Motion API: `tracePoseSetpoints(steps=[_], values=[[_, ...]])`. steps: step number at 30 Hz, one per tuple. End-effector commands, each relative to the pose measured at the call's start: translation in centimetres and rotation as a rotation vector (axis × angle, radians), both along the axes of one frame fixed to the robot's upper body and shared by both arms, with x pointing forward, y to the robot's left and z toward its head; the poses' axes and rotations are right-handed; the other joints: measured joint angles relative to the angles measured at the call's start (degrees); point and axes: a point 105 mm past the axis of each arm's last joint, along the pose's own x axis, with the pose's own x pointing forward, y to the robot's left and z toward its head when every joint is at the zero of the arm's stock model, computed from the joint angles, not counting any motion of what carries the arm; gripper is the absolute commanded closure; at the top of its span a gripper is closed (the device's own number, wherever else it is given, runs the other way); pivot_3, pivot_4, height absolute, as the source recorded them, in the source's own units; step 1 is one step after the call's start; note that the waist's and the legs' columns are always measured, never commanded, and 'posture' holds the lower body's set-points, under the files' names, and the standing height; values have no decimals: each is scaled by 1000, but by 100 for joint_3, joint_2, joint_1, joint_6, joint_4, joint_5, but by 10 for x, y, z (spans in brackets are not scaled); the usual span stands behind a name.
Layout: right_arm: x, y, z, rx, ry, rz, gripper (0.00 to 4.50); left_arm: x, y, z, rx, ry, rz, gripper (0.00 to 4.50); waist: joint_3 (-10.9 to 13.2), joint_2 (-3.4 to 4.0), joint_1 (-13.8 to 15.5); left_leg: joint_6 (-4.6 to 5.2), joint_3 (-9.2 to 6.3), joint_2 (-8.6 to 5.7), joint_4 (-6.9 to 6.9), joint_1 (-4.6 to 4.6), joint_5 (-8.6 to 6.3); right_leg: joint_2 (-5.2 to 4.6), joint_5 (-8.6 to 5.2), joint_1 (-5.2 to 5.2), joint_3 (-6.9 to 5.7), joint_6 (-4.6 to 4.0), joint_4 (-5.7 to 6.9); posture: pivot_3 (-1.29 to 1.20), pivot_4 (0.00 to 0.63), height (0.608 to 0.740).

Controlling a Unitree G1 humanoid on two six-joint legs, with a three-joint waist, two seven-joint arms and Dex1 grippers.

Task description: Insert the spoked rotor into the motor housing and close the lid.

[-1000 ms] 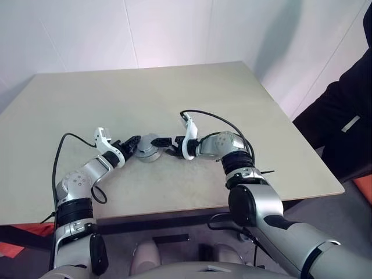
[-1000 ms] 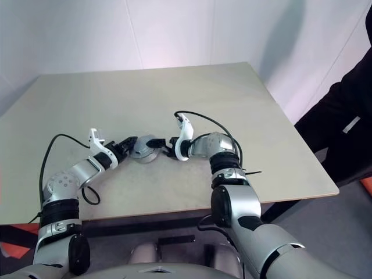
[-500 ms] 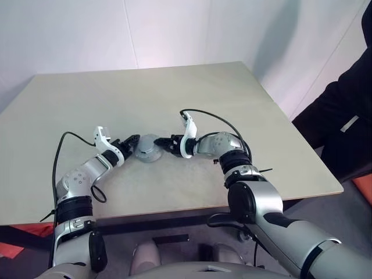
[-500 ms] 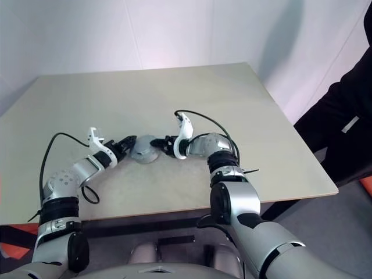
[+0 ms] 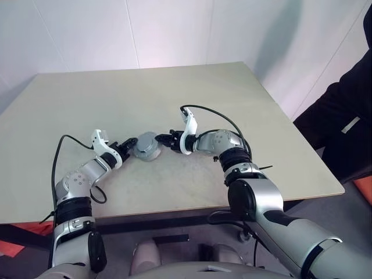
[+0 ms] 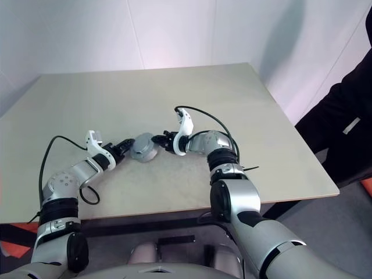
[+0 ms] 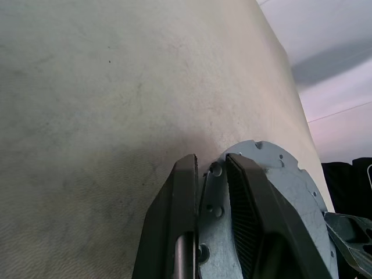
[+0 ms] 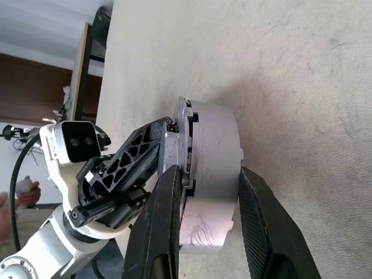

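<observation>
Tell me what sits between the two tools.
The closed motor housing, lid on: the left tool pinches its flange, the right tool's fingers straddle its body, in both wrist views.

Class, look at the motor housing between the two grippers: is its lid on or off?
On. The lid sits against the motor housing; the left gripper pinches its rim, and no windings show.

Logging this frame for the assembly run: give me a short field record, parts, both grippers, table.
motor housing: lifted off the table, roughly level, lid already on it
left gripper: shut on the lid's notched rim
right gripper: fingers either side of the housing body, right up against its sides; firm grip not certain
spoked rotor: cannot tell, presumably inside
bystander: a person's dark sleeve beside the table
</observation>
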Motion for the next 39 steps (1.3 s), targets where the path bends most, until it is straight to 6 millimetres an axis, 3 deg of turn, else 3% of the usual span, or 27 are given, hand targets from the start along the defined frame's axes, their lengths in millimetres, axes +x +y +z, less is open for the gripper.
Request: tracePoseSetpoints(steps=[1,11,25,29,34,39], values=[[2,2,4,-10,3,-5,3282,0,1,-1,6,2,-1,3685,0,0,1,0,0,1,0,-1,0,0,0,-2,0,0,0,0,0,740],[3,1,5,32,25,-23,3282,4,10,11,-25,-60,44,3685,0,-1,4,0,0,1,1,-6,0,0,14,-10,-1,-24,0,0,0,740],[22,-9,26,234,141,-184,3299,8,33,53,-255,-245,174,3685,3,-9,19,3,-2,6,53,-85,-1,0,16,-95,0,-39,60,0,0,740],[32,-15,38,288,144,-239,3299,6,38,53,-264,-245,193,3685,10,-19,34,3,-1,15,89,-94,-2,0,14,-102,-2,-41,82,0,0,740],[33,-17,36,278,152,-249,3299,5,39,49,-258,-233,195,3685,29,-51,35,5,-2,17,107,-95,-2,0,-3,-99,-2,-5,86,0,0,740],[37,-21,40,319,169,-284,3299,4,40,48,-267,-235,198,3685,31,-55,36,6,-2,18,104,-97,-4,0,16,-101,-2,-39,88,0,0,740]])
